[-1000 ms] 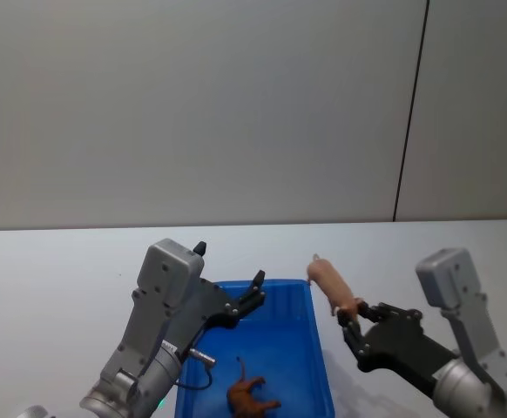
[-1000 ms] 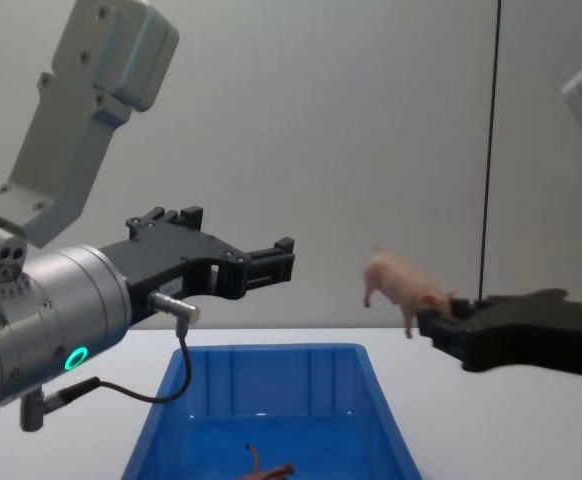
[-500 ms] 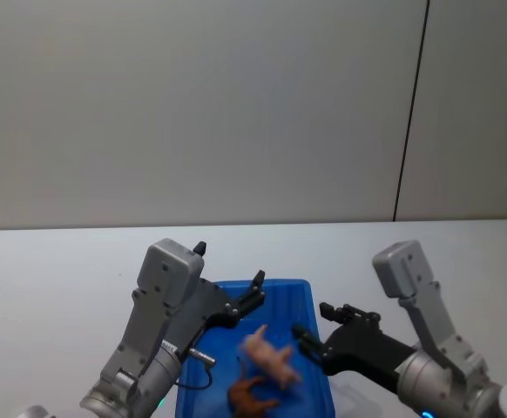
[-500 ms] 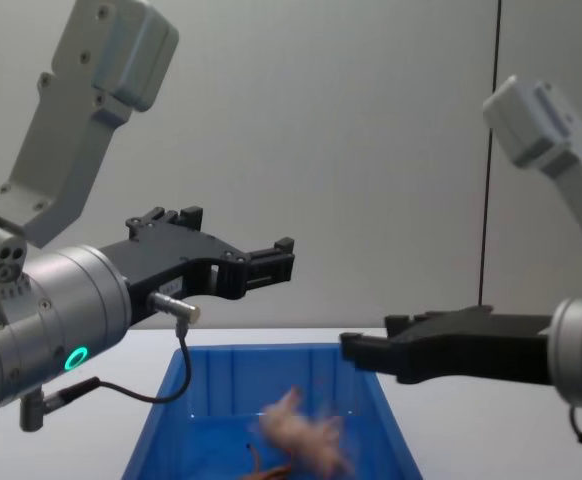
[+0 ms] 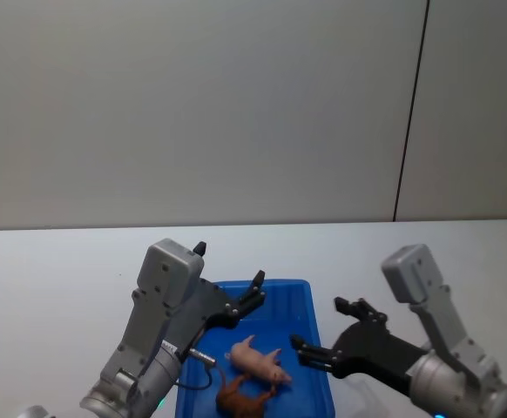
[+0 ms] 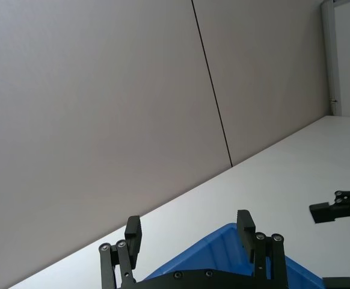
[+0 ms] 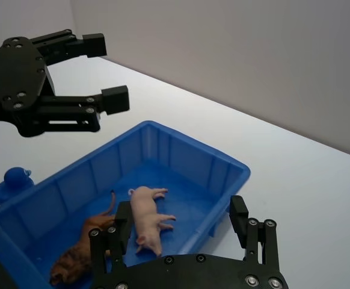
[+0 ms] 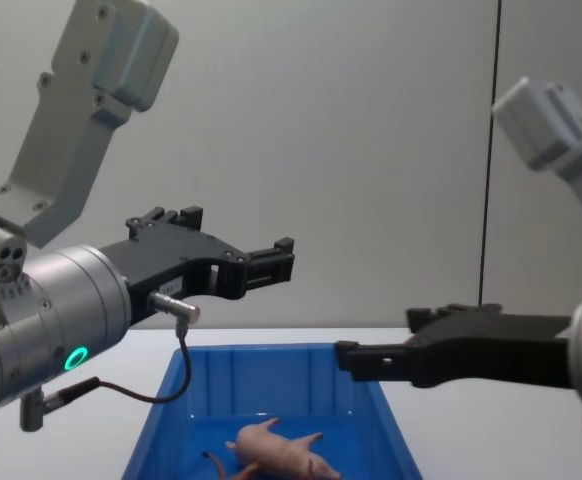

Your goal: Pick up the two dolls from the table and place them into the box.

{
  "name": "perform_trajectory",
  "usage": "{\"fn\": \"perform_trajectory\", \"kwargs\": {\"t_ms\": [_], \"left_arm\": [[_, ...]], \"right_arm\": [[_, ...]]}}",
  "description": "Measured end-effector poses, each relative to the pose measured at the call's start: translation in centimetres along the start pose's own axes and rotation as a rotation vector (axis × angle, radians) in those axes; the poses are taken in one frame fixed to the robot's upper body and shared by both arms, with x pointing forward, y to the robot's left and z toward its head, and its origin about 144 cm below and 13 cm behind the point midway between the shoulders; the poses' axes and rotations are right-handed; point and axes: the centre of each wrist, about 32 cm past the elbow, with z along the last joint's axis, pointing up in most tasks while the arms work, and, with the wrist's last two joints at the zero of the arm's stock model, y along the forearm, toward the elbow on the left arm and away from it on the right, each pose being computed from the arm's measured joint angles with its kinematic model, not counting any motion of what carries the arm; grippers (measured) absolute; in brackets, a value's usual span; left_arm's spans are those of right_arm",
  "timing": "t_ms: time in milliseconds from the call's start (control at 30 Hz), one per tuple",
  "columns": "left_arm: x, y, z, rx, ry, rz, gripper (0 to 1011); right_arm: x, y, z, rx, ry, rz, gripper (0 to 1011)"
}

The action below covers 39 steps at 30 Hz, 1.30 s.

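Note:
The pale pink pig doll lies on its side inside the blue box, touching the reddish-brown doll beside it. The right wrist view shows the pig and the brown doll on the floor of the box. My right gripper hovers open and empty just above the box's right rim; the chest view has it above the pig. My left gripper hangs open and empty over the box's far left part, seen from the chest well above the box.
A small blue duck toy sits on the white table by the box's left side. Table surface stretches left, right and behind the box. A grey wall with a dark vertical seam stands behind.
My right gripper swung the pig left over the box and opened. The pig fell in and now lies still beside the brown doll. The left arm stayed put.

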Motion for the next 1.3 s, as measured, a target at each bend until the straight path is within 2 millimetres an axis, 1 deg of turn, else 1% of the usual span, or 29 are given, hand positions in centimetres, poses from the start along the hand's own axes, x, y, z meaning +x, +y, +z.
{"fn": "perform_trajectory", "kwargs": {"t_ms": [33,100,333,567,733,833,1133,1300], "left_arm": [[0.0,0.0,0.0,0.000,0.000,0.000,1006],[0.0,0.0,0.0,0.000,0.000,0.000,1006],[0.0,0.0,0.0,0.000,0.000,0.000,1006],[0.0,0.0,0.0,0.002,0.000,0.000,1006],[0.1,0.4,-0.1,0.009,0.001,0.012,1006],[0.1,0.8,-0.2,0.021,0.008,0.031,1006],[0.2,3.2,-0.9,0.078,0.045,0.115,1006],[0.2,5.2,-1.6,0.126,0.079,0.181,1006]], "right_arm": [[0.2,-0.3,-0.1,0.001,-0.004,-0.004,983],[0.4,-0.7,-0.3,0.002,-0.008,-0.009,1001],[1.6,-2.8,-1.1,-0.002,-0.020,-0.036,1001],[2.2,-4.0,-1.6,-0.005,-0.025,-0.051,1001],[2.4,-4.5,-1.7,-0.008,-0.028,-0.057,1001],[2.6,-4.8,-1.8,-0.009,-0.030,-0.060,1001],[2.8,-5.2,-2.0,-0.011,-0.033,-0.066,1001],[2.8,-5.4,-2.0,-0.011,-0.033,-0.068,1001]]}}
